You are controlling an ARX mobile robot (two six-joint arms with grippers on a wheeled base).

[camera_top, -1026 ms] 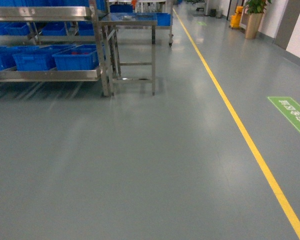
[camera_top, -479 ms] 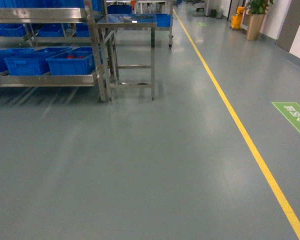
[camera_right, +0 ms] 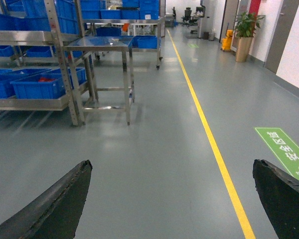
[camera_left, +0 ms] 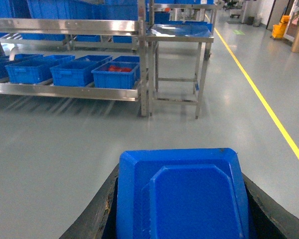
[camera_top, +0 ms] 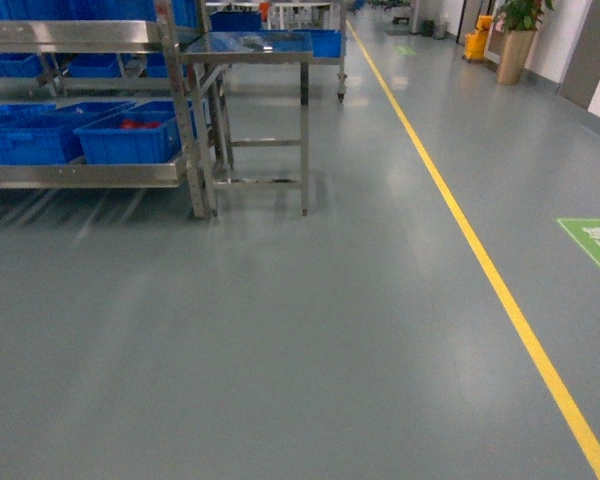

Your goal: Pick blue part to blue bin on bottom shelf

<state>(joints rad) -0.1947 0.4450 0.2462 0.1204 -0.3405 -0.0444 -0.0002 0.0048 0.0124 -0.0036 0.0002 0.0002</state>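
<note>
Left gripper (camera_left: 182,209): black fingers (camera_left: 92,219) closed against both sides of a blue part (camera_left: 182,191), a moulded plastic tray shape with chamfered corners and a raised inner panel, smooth and glossy. It fills the bottom of the left wrist view, held over the floor, well apart from the rack.

Right gripper (camera_right: 172,199): two dark, rough-edged fingers (camera_right: 55,204) spread wide to the frame's lower corners, only grey floor between them, nothing held.

Neither gripper shows in the head view.

Far left: stainless-steel rack, shiny, with perforated uprights. Its bottom shelf (camera_top: 80,175) has a flat front rail and carries a row of blue bins (camera_top: 130,138), rectangular ribbed plastic crates. The rightmost bin holds something red (camera_top: 138,125); too small to identify. More blue bins on the upper level.

Just right of the rack, touching or nearly so: a steel counter (camera_top: 248,45), flat reflective top on four slim square legs with low cross-rails.

Floor (camera_top: 300,330): grey-green, smooth, softly reflective. Yellow line (camera_top: 460,220) runs near right to far centre. Green floor sign (camera_top: 595,245) at the right edge. Potted plant (camera_top: 515,35) and a yellow mop bucket (camera_top: 477,35) far right.
</note>
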